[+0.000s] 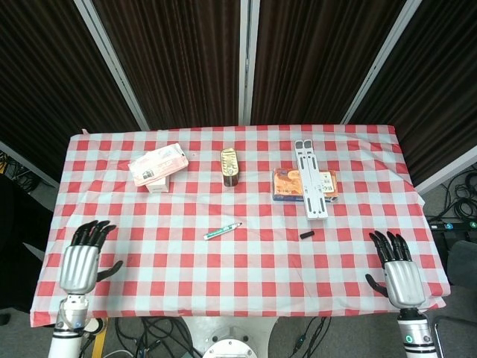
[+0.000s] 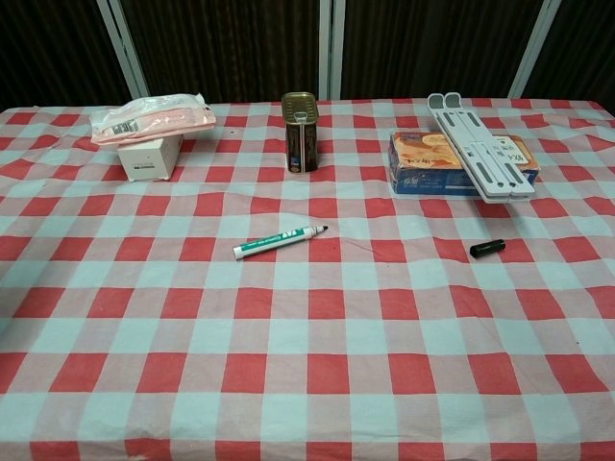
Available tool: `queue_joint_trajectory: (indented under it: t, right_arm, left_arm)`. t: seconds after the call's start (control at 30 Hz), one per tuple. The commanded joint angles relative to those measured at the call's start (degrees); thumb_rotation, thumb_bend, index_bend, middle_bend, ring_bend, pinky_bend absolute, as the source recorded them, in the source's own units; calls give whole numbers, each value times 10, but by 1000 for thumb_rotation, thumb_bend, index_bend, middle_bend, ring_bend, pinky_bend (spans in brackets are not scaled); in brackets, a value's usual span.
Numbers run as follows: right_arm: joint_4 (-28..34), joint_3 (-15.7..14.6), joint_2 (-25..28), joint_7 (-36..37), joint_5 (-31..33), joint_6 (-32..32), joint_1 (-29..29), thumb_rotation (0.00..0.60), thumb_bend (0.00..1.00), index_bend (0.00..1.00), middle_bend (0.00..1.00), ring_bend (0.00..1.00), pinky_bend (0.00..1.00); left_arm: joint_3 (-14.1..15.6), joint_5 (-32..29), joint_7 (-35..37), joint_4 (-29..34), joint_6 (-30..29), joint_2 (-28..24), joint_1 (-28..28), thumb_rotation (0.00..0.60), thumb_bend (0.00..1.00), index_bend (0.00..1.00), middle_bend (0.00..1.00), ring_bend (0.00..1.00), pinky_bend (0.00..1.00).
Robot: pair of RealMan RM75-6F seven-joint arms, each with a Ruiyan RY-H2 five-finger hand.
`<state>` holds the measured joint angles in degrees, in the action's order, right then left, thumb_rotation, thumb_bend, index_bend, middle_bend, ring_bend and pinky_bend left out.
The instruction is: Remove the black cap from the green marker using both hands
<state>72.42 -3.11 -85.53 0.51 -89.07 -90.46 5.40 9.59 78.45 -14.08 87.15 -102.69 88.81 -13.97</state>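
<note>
The green marker (image 1: 223, 230) (image 2: 280, 240) lies uncapped near the middle of the checked table, its dark tip pointing right. Its black cap (image 1: 306, 235) (image 2: 488, 248) lies apart from it on the cloth to the right, in front of the white stand. My left hand (image 1: 80, 262) hangs open at the table's near left corner, fingers spread, holding nothing. Over the near right corner my right hand (image 1: 400, 272) is open too and holds nothing. The chest view shows neither hand.
A brown tin can (image 1: 229, 165) (image 2: 301, 131) stands at the back centre. A white folding stand (image 1: 312, 185) (image 2: 477, 143) leans on an orange box (image 1: 288, 185) (image 2: 429, 161) at the back right. A pink packet on a small white box (image 1: 158, 167) (image 2: 152, 130) sits back left.
</note>
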Motion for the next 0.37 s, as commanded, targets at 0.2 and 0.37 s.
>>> queue_joint_trajectory:
  t: [0.2, 0.37]
  right_arm:
    - [1, 5, -6, -4, -18, -4, -2, 600, 81, 73, 80, 0, 0]
    - [1, 9, -2, -2, -15, -4, -10, 600, 80, 73, 85, 0, 0]
  left_arm:
    - [-3, 12, 37, -24, -17, -15, 67, 600, 94, 231, 183, 140, 168]
    - [-16, 16, 48, -36, -6, -19, 85, 600, 94, 231, 183, 140, 168]
